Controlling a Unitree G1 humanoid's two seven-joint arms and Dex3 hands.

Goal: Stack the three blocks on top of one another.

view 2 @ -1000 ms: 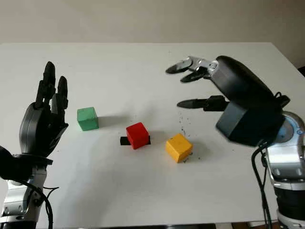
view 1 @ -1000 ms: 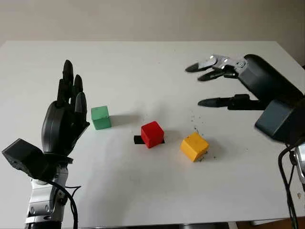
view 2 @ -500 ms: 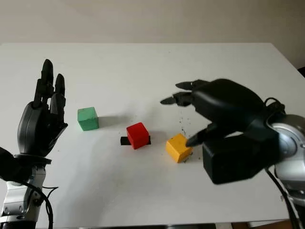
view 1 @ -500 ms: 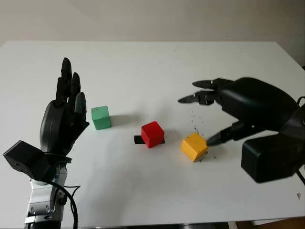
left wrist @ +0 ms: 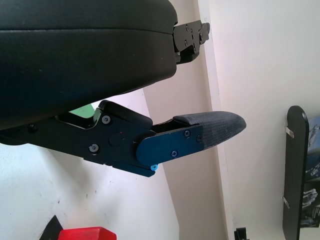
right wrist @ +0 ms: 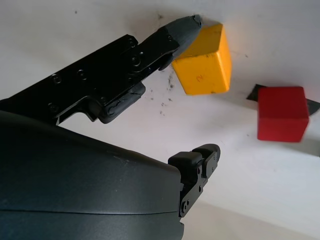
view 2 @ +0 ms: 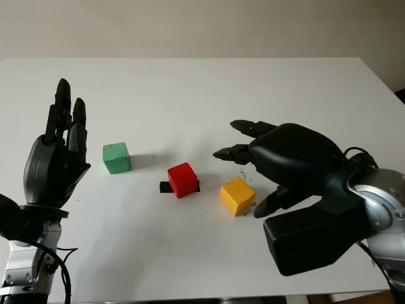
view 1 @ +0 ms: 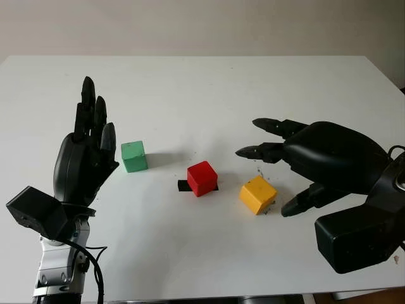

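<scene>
Both glossy black three-finger hands: left hand (view 1: 85,161), right hand (view 1: 329,158), silver metal wrists, loose black cables, tiny screws.

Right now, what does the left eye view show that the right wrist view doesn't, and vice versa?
Left eye view: the green block, with the open left hand raised beside it. Right wrist view: a fingertip close by the yellow block, contact unclear. Both: the yellow block, the red block on its black patch, and the open right hand.

Three blocks are sitting on the table (view 1: 190,82): one green block (view 1: 133,156), one red block (view 1: 202,178), one yellow block (view 1: 257,194). Two robot hands showing too, left hand (view 1: 85,158) and right hand (view 1: 316,158).
</scene>
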